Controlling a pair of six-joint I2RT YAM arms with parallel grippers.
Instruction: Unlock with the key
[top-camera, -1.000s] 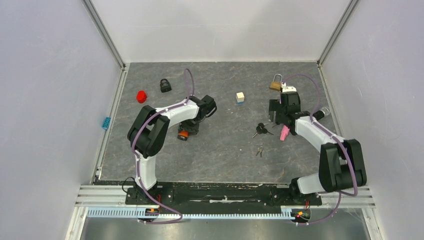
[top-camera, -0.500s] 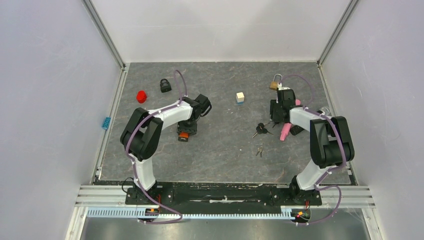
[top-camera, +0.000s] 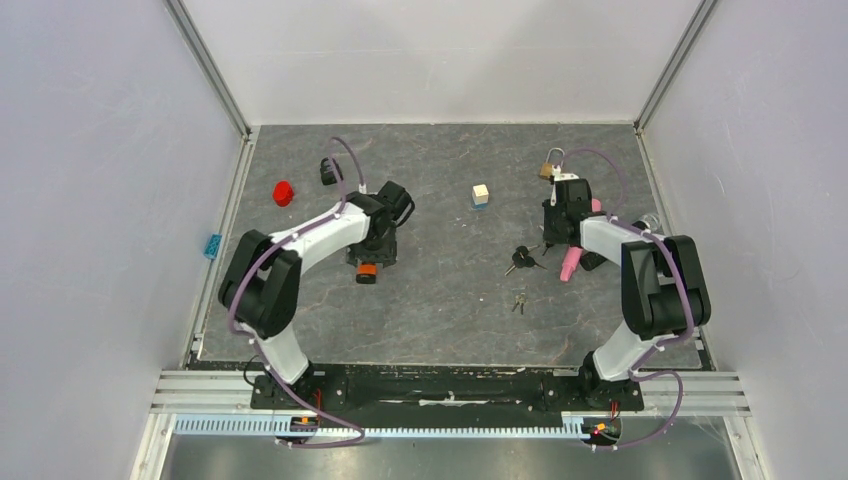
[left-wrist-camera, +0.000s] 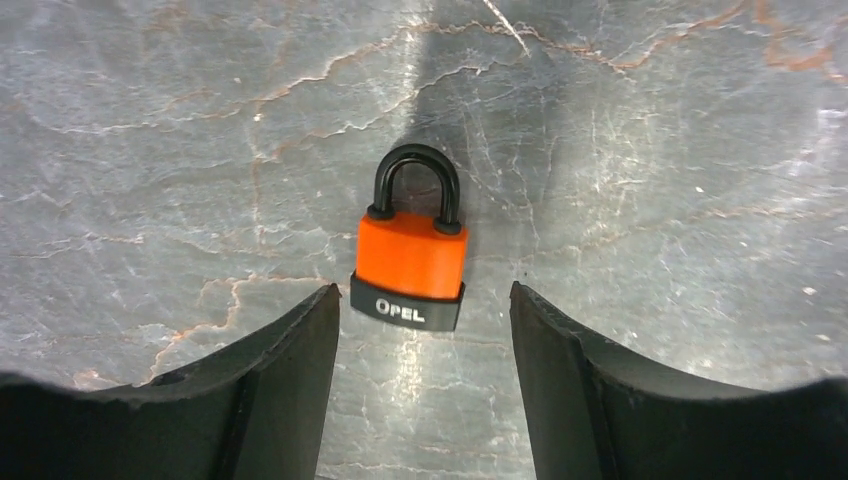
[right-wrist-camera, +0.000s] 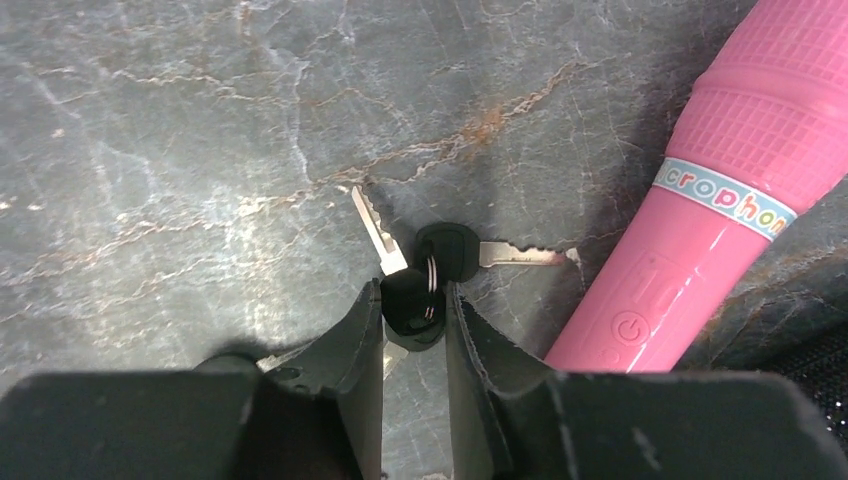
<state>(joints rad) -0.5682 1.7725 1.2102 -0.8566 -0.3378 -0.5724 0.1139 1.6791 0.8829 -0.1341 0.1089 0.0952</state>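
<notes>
Progress: early, nothing unlocked yet | Lock: orange padlock with black shackle (left-wrist-camera: 412, 255) lies flat on the grey stone-patterned table (left-wrist-camera: 650, 150), shackle apparently seated | Left gripper (left-wrist-camera: 422, 300): jaws released, straddling the padlock's base without touching | Right gripper (right-wrist-camera: 412, 300): well right of the padlock, pinched on the ringed black-headed keys (right-wrist-camera: 445, 255) | Remaining: lift key, insert, turn.
</notes>
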